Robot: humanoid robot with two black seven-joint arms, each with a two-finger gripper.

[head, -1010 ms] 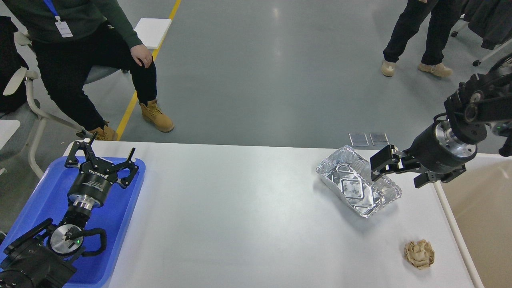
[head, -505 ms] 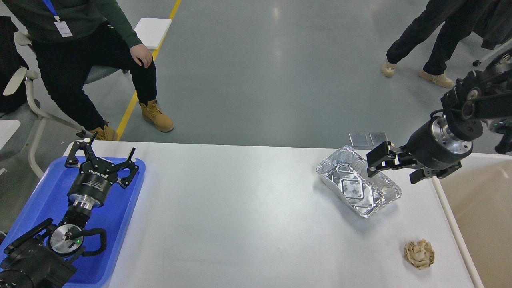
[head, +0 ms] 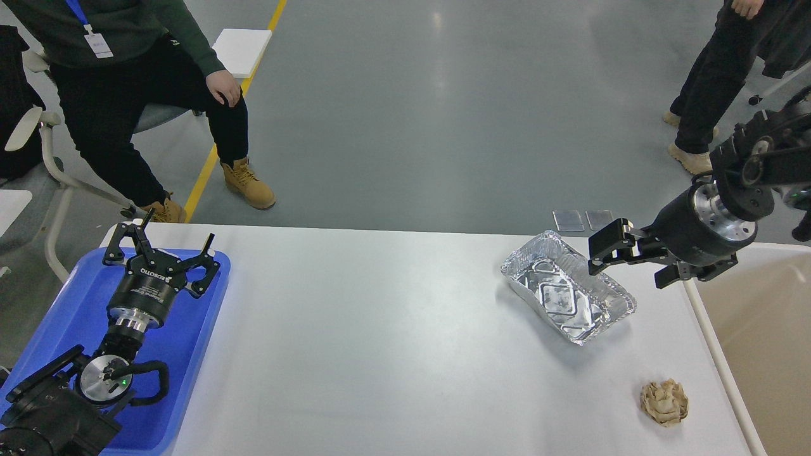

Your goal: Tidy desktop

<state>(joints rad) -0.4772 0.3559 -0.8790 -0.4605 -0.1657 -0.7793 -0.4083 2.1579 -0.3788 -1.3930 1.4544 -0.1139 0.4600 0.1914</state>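
Note:
The white desktop (head: 380,342) fills the lower view. An empty foil tray (head: 567,288) lies on it at the right, and a crumpled brown paper ball (head: 664,401) lies near the front right corner. My right gripper (head: 630,266) hovers high above the foil tray's far right end, with its fingers spread and holding nothing. My left gripper (head: 161,247) is open and empty above the blue plastic tray (head: 70,316) at the desktop's left end.
A beige rimmed bin (head: 760,329) stands against the desktop's right edge. A seated person (head: 127,82) is behind the left corner. Another person (head: 716,82) stands at the back right. Two small clear plates (head: 583,220) lie on the floor behind the desktop.
My right gripper has stayed at about the same height and place above the foil tray, which has not moved. The person at the back right has stepped right. The left arm is still.

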